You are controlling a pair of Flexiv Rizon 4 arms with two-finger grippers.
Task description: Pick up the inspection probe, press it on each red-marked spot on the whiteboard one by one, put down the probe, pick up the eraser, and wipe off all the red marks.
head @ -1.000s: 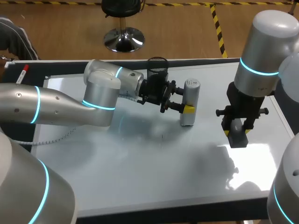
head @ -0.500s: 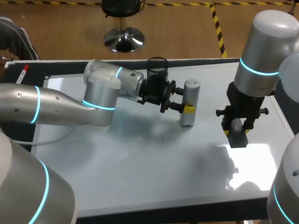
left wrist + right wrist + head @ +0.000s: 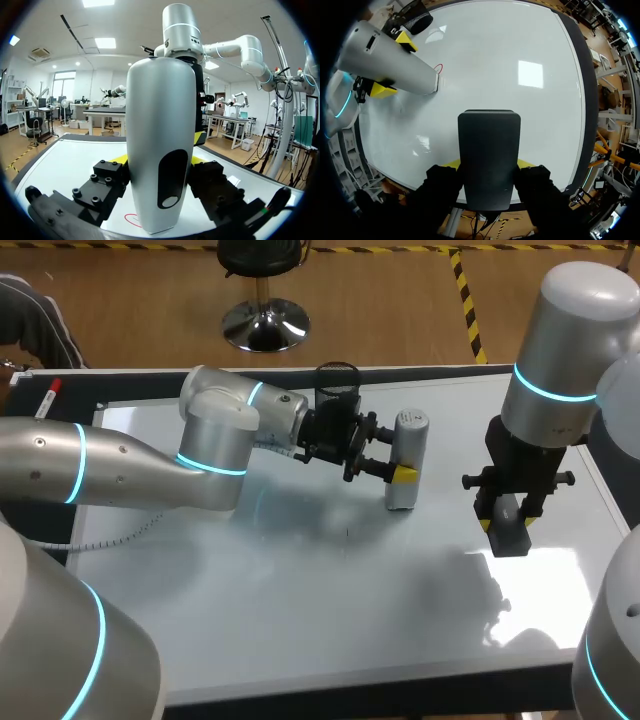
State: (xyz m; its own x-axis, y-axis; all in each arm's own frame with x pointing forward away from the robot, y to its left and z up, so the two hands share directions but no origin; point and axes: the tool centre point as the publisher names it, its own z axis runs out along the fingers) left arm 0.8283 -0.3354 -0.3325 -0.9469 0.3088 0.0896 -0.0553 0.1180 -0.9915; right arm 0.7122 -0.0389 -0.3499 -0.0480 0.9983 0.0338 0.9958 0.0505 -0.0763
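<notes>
My left end effector (image 3: 160,161) clamps the probe (image 3: 160,115) low down; it looks rigid and slick. My right end effector (image 3: 489,166) pinches the eraser (image 3: 489,150).

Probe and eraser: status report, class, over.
Left claw shut on probe, tip at red mark. Right claw shut on eraser, over whiteboard. Nothing in the way.

No text, number or sign is legible to us in any view.

- inspection probe (image 3: 405,460): small pale label near its top end, with print too fine to make out. From the right wrist a small dark-framed slot shows on the probe's side, any print on it also unreadable. From the left wrist we see only a dark oval inset on its front, with no characters.
- whiteboard (image 3: 300,590): the red mark (image 3: 439,67) beside the probe's tip is a drawn loop, not a letter or digit.
</notes>
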